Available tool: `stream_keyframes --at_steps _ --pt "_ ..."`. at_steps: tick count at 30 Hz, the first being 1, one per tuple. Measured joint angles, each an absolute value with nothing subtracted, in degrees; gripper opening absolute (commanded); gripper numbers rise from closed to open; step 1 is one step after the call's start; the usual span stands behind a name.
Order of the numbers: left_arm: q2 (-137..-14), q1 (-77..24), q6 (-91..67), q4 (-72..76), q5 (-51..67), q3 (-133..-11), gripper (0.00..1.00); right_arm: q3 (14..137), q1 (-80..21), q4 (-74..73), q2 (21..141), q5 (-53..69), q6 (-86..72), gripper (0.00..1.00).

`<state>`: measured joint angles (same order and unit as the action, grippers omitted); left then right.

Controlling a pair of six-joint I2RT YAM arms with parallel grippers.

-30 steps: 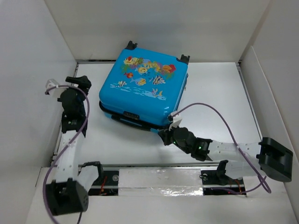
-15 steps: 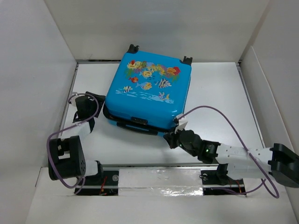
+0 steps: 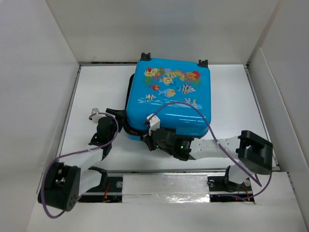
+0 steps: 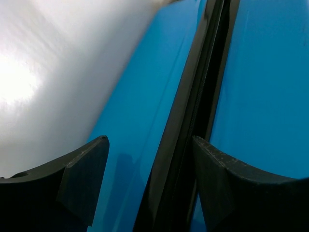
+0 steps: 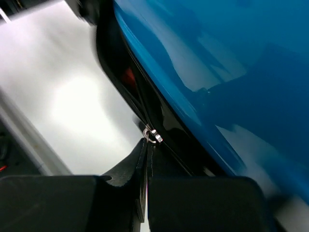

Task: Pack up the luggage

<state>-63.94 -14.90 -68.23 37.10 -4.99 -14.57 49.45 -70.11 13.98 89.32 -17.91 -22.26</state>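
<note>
The luggage (image 3: pixel 174 96), a bright-blue hard shell with a fish print, lies closed and flat at the middle of the white table. My right gripper (image 3: pixel 150 138) is at its near left edge, shut on the zipper pull (image 5: pixel 153 135). The pull's metal ring shows just above the pinched fingertips (image 5: pixel 145 150). My left gripper (image 3: pixel 117 116) is open at the case's left near corner. In the left wrist view its gripper (image 4: pixel 149 141) has one finger on each side of the black zipper seam (image 4: pixel 193 145), with blue shell on both sides and the white table at upper left.
White walls (image 3: pixel 38 72) close in the table on the left, back and right. Small black wheels (image 3: pixel 145 56) stick out at the case's far edge. A purple cable (image 3: pixel 193 107) arches over the lid, and a metal rail (image 3: pixel 164 186) runs along the near edge.
The luggage has turned and slid right. My right gripper has travelled left along the near edge with the zipper pull. The left arm has folded back to the left near corner.
</note>
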Motion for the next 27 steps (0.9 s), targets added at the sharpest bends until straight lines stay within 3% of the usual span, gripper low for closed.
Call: stream_keyframes --at_steps 6,10,13,14,16,22,27 --pt "-50.5 -22.0 -65.5 25.9 -7.0 -12.9 0.63 54.8 -71.4 11.7 92.2 -13.2 -18.6 0.00" --pt "-46.5 -25.3 -64.6 21.3 -9.0 -12.8 0.67 51.3 -71.1 12.9 89.5 -10.4 -17.3 0.00" --pt "-42.2 -27.7 -62.1 15.8 -9.5 -13.1 0.81 40.4 -67.7 18.0 80.8 -4.6 -18.5 0.00" --pt "-40.8 -28.1 -61.3 14.5 -9.3 -13.6 0.92 35.7 -65.6 20.2 76.8 -1.7 -19.0 0.00" --pt "-39.6 -27.9 -59.4 12.5 -9.3 -16.1 0.94 28.8 -61.3 21.8 69.5 3.7 -20.5 0.00" --pt "-50.2 -22.1 -55.2 16.2 -9.4 -31.9 0.99 21.7 -51.3 12.6 52.8 10.7 -22.8 0.00" --pt "-70.6 -17.0 -52.5 21.3 -7.2 -46.2 0.99 20.5 -46.1 2.4 42.7 11.3 -22.6 0.00"
